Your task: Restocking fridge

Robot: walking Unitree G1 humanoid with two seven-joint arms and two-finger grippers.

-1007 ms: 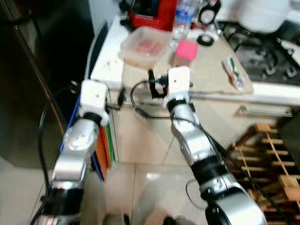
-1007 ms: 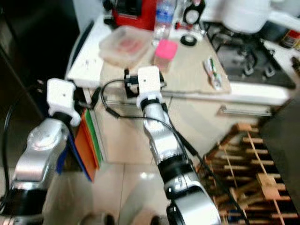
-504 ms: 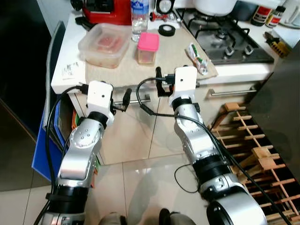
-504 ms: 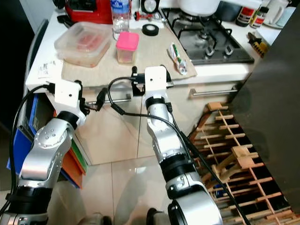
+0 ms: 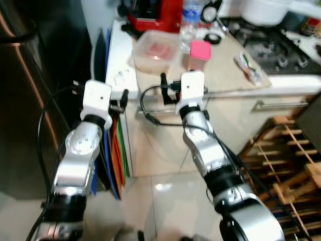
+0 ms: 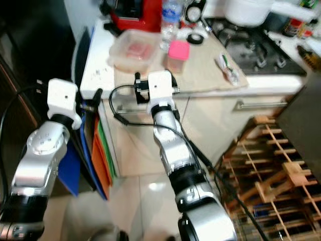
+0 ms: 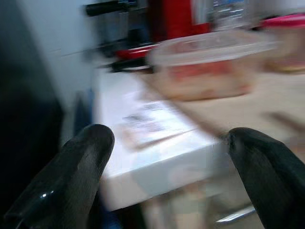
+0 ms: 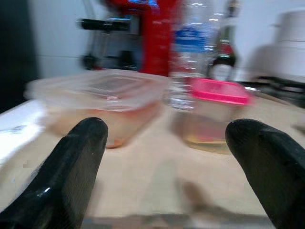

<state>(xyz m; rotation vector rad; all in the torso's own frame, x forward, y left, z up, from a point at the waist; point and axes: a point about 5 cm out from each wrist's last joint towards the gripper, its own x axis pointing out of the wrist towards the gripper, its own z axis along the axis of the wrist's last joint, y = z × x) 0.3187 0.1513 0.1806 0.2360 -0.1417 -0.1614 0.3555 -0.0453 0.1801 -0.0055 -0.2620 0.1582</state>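
Your right gripper (image 8: 164,171) is spread wide and holds nothing, its two black fingers (image 8: 71,162) apart at the front edge of the table (image 6: 200,75). Just past it on the beige mat sit a clear lidded container (image 8: 102,105) with something reddish inside and a small tub with a pink lid (image 8: 217,112), the two standing near each other. Between and behind them stands a clear water bottle (image 8: 188,57) with a blue label, and behind that a red appliance (image 8: 152,33).

Your left gripper (image 7: 167,171) is also spread and empty, raised by the table's left corner, where a printed paper slip (image 7: 145,121) lies on the white top. From your head camera you see the dark fridge (image 5: 30,90) just left of the table, with blue, orange and green boards (image 5: 116,150) leaning in the gap between. Farther right on the table lie a roll of black tape (image 6: 196,37), a small wrapped packet (image 6: 226,68) and the gas hob (image 6: 256,40). A wooden rack (image 6: 281,165) stands on the floor at the right.
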